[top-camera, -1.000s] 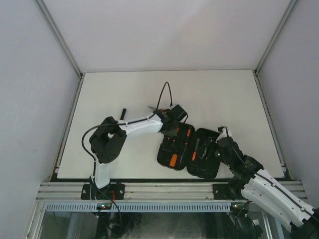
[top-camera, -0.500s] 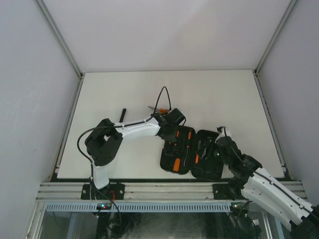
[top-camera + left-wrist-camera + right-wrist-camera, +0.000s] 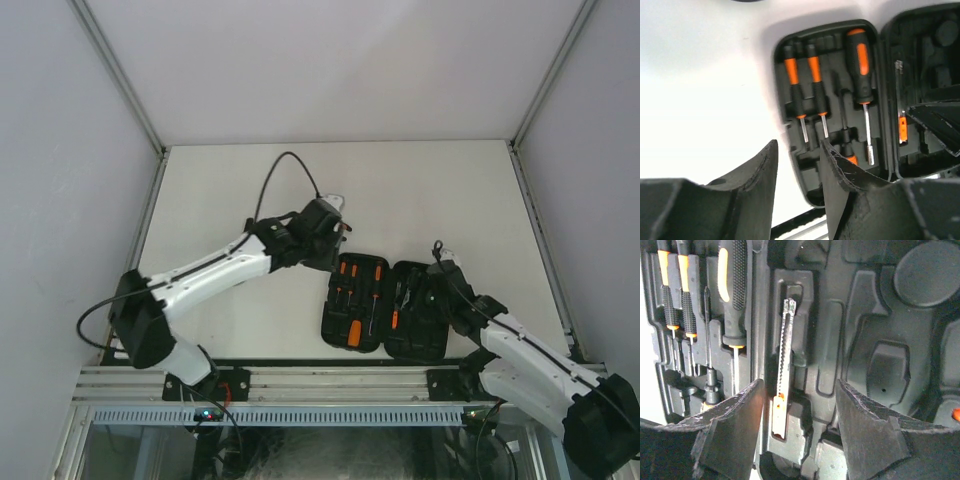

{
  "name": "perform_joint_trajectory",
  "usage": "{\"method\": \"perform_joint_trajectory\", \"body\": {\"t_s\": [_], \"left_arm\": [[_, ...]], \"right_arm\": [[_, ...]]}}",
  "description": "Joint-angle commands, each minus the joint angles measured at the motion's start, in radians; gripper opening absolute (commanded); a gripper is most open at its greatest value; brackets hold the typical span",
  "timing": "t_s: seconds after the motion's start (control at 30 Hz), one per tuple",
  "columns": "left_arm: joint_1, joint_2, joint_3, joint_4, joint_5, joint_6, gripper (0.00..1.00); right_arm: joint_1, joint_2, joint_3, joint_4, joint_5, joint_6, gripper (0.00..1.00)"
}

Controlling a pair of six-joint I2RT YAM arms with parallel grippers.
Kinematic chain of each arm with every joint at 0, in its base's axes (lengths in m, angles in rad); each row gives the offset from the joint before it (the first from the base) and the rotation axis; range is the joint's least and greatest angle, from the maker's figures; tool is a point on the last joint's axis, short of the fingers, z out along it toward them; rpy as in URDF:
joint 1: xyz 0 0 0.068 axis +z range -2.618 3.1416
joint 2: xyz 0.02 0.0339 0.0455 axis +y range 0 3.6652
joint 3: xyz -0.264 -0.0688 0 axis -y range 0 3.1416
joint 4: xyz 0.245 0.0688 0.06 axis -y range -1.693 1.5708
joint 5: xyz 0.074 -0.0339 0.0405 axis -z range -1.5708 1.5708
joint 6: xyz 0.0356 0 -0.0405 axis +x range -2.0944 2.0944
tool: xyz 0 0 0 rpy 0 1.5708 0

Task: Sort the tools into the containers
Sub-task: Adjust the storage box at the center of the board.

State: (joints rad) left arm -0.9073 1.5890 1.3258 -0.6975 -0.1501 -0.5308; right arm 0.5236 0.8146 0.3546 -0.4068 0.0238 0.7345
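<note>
The black case (image 3: 420, 335) lies open near the table's front edge. Its left half (image 3: 782, 107) holds several orange-and-black screwdrivers (image 3: 792, 82), thin ones beside a thick one (image 3: 859, 60). A narrow toothed metal tool (image 3: 783, 365) lies in a slot of the right half (image 3: 880, 340), whose other moulded slots show nothing in them but a bit of something orange at the right. My left gripper (image 3: 325, 232) hangs open above the case's far left corner with nothing between its fingers (image 3: 760, 175). My right gripper (image 3: 800, 385) is open over the right half, its fingers either side of the metal tool and apart from it.
White table (image 3: 450, 190) with walls on three sides. A metal rail (image 3: 330, 380) runs along the near edge, just in front of the case. The left arm's black cable (image 3: 285, 165) loops up over the table's middle.
My left gripper went from shut to open and drew back up from the case's left half, its arm stretching out to the left. The right gripper opened a little wider.
</note>
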Motion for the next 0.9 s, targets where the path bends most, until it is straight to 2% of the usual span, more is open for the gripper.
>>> {"method": "perform_joint_trajectory", "body": {"t_s": [0.0, 0.13, 0.3, 0.6, 0.73, 0.87], "left_arm": [[0.082, -0.174, -0.137, 0.006, -0.109, 0.01, 0.43], [0.178, -0.303, -0.246, -0.004, -0.174, -0.023, 0.43], [0.297, -0.428, -0.339, 0.009, -0.166, -0.042, 0.45], [0.402, -0.481, -0.386, 0.011, -0.143, -0.05, 0.49], [0.403, -0.462, -0.371, 0.03, -0.144, -0.036, 0.57], [0.403, -0.41, -0.312, 0.053, -0.136, -0.026, 0.56]], "right_arm": [[-0.024, 0.062, 0.054, 0.134, -0.078, -0.056, 0.58], [-0.029, 0.168, 0.075, 0.189, -0.126, -0.084, 0.59], [-0.04, 0.299, 0.126, 0.255, -0.18, -0.126, 0.59], [-0.057, 0.458, 0.228, 0.318, -0.262, -0.175, 0.59], [-0.057, 0.408, 0.261, 0.244, -0.175, -0.21, 0.59], [-0.059, 0.243, 0.261, 0.16, -0.059, -0.257, 0.59]]}}
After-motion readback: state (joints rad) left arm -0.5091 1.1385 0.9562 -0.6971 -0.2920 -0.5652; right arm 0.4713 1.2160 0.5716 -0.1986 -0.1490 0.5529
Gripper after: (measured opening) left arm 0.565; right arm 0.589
